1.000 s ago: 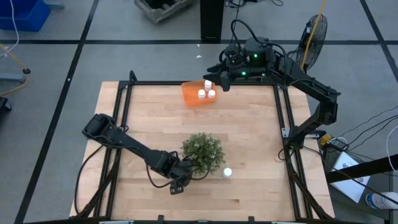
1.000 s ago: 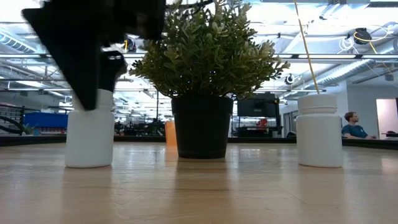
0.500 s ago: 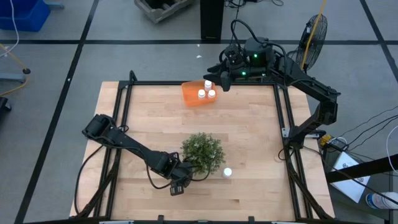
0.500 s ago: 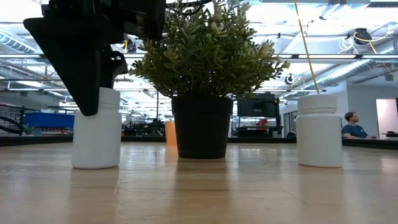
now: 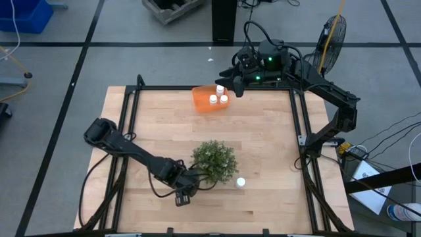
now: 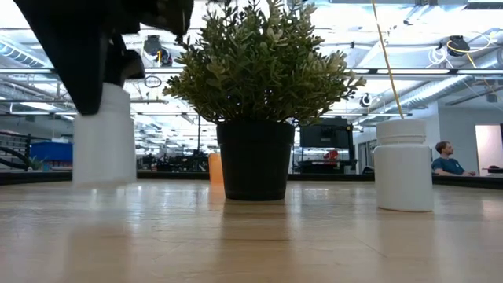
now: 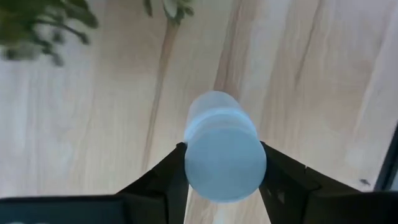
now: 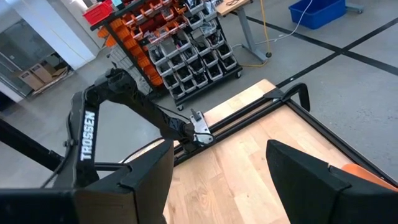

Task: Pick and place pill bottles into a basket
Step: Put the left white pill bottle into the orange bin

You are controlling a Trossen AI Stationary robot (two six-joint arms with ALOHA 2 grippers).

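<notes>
A pale wooden bench (image 5: 263, 141) fills the frame. Near its front edge, the left hand (image 5: 183, 195) grips a pill bottle (image 7: 224, 146), lifted just beside the plant (image 5: 214, 160). Another bottle (image 5: 241, 182) stands past the plant. At the far edge the right hand (image 5: 227, 83) hangs released over the orange basket (image 5: 202, 101), which holds three bottles (image 5: 218, 96).

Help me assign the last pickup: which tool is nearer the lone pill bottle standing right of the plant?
Left. The left tool, shut on another bottle, is just across the plant from that pill bottle; the right tool hangs by the basket at the far edge.
</notes>
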